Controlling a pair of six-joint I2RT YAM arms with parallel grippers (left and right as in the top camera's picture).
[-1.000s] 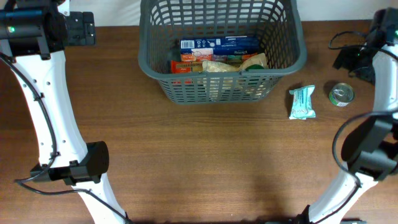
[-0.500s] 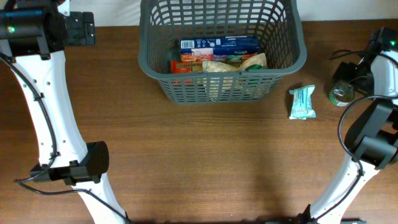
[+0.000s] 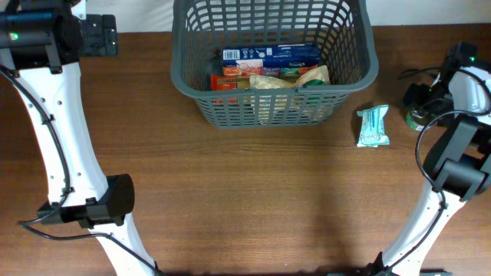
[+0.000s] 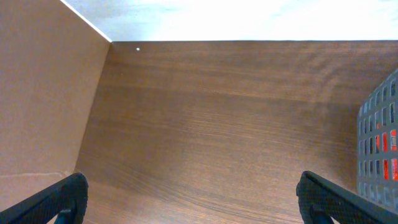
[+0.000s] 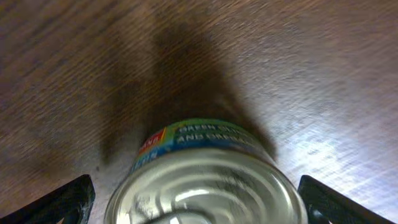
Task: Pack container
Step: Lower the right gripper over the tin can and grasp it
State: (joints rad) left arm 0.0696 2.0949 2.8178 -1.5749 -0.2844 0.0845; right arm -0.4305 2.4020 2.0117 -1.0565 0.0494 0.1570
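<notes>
The dark grey container [image 3: 360, 73] stands at the table's far middle and holds several grocery packs, among them a blue box [image 3: 268, 54]. A small tin can [image 5: 208, 180] stands on the table at the far right; it is mostly hidden under the arm in the overhead view [image 3: 415, 119]. My right gripper [image 5: 196, 199] is open, one finger on each side of the can, not closed on it. A mint green packet [image 3: 374, 126] lies left of the can. My left gripper [image 4: 193, 202] is open and empty over bare table at the far left.
The container's lattice wall [image 4: 379, 149] shows at the right edge of the left wrist view. A brown wall panel [image 4: 43, 106] rises at the left. Black cables [image 3: 418, 73] lie near the right arm.
My right gripper has come down and leftward over the tin can, now covering it in the overhead view. The left arm has not moved.
</notes>
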